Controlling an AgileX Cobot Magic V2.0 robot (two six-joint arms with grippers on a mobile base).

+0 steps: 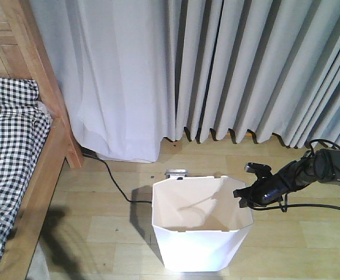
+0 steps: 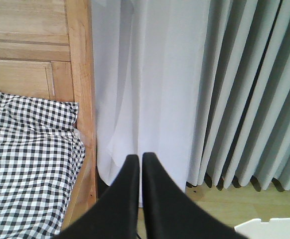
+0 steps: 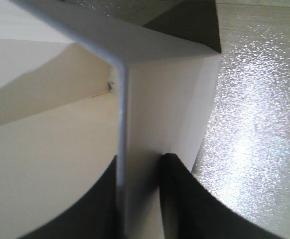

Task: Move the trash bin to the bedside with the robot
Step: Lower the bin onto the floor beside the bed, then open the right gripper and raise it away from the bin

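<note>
Your right hand (image 3: 137,199) is clamped on the right wall of the trash bin (image 1: 200,233), one finger inside, one outside. The bin stands on the wooden floor (image 1: 292,245), well apart from the bedside (image 1: 38,175). Your left hand (image 2: 137,162) is pressed together, holding nothing.

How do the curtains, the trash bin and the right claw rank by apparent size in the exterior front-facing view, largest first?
1. Curtains, spanning the whole back.
2. Trash bin.
3. Right claw, smallest, gripping the bin's rim.
</note>
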